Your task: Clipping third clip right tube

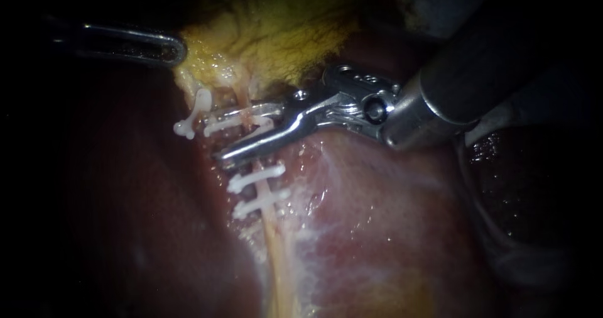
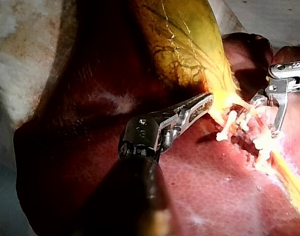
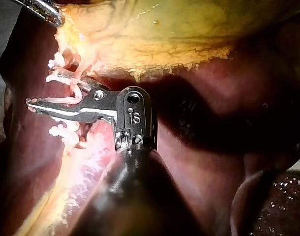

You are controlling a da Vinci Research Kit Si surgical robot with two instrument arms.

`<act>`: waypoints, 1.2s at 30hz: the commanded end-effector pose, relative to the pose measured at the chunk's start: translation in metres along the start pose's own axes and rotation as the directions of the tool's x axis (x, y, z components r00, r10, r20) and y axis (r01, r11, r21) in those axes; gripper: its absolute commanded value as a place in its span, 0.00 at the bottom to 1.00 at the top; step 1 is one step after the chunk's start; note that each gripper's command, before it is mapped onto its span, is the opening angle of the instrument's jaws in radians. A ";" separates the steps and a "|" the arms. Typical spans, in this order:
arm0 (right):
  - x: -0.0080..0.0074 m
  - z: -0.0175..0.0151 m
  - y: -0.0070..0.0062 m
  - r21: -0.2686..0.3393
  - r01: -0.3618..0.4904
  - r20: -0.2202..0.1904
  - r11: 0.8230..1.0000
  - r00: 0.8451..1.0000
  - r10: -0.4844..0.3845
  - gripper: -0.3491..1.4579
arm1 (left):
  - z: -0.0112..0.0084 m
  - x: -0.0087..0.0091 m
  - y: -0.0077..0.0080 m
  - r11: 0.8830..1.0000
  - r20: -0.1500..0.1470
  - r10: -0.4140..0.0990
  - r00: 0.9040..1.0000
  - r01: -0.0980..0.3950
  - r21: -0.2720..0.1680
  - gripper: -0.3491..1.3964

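Judged nearly done: third clip (image 1: 232, 124) lying across right tube (image 1: 275, 236), above two seated clips (image 1: 254, 176), between wide-open hand of right instrument (image 1: 220, 136); only closing the clip and withdrawal left.

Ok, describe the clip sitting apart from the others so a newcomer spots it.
Start at the yellow gallbladder and follow its lower edge toward the left instrument. Just below it lies a white clip. Unlike the other clips lying crosswise on the tube, it is curved, slanted and alone.
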 end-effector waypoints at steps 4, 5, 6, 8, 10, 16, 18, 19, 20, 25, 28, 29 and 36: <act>0.0003 -0.0001 0.0001 -0.009 -0.026 0.001 1.000 1.000 0.026 0.42 | 0.0000 0.0000 0.0000 1.000 0.000 0.000 1.000 0.000 0.000 0.00; 0.0003 -0.0001 0.0002 -0.013 -0.043 0.002 0.999 0.999 0.043 0.40 | 0.0000 0.0000 0.0000 1.000 0.000 0.000 1.000 0.000 0.000 0.00; 0.0004 -0.0001 0.0002 -0.014 -0.049 0.003 0.999 0.999 0.049 0.39 | 0.0000 0.0000 0.0000 1.000 0.000 0.000 1.000 0.000 0.000 0.00; 0.0004 -0.0001 0.0004 -0.019 -0.067 0.004 0.998 0.998 0.067 0.34 | 0.0000 0.0000 0.0000 1.000 0.000 0.000 1.000 0.000 0.000 0.00; 0.0005 -0.0002 0.0006 -0.023 -0.078 0.005 0.997 0.997 0.079 0.28 | 0.0000 0.0000 0.0000 1.000 0.000 0.000 1.000 0.000 0.000 0.00; 0.0006 -0.0006 0.0009 -0.034 -0.114 0.006 0.993 0.993 0.114 0.04 | 0.0000 0.0000 0.0000 1.000 0.000 0.000 1.000 0.000 0.000 0.00; 0.0006 -0.0007 0.0010 -0.040 -0.148 0.009 0.988 0.989 0.149 0.00 | 0.0000 0.0000 0.0000 1.000 0.000 0.000 1.000 0.000 0.000 0.00; 0.0006 -0.0007 0.0011 -0.042 -0.160 0.010 0.986 0.987 0.160 0.00 | 0.0000 0.0000 0.0000 1.000 0.000 0.000 1.000 0.000 0.000 0.00; 0.0006 -0.0007 0.0012 -0.044 -0.166 0.010 0.985 0.986 0.166 0.00 | 0.0000 0.0000 0.0000 1.000 0.000 0.000 1.000 0.000 0.000 0.00; 0.0006 -0.0008 0.0012 -0.042 -0.165 0.013 0.985 0.986 0.166 0.00 | 0.0000 0.0000 0.0000 1.000 0.000 0.000 1.000 0.000 0.000 0.00; 0.0005 -0.0007 0.0012 -0.041 -0.165 0.013 0.985 0.986 0.166 0.00 | 0.0000 0.0000 0.0000 1.000 0.000 0.000 1.000 0.000 0.000 0.00; 0.0005 -0.0007 0.0012 -0.041 -0.165 0.013 0.985 0.986 0.166 0.00 | 0.0000 0.0000 0.0000 1.000 0.000 0.000 1.000 0.000 0.000 0.00; 0.0004 -0.0007 0.0012 -0.043 -0.176 0.015 0.983 0.984 0.177 0.00 | 0.0000 0.0000 0.0000 1.000 0.000 0.000 1.000 0.000 0.000 0.00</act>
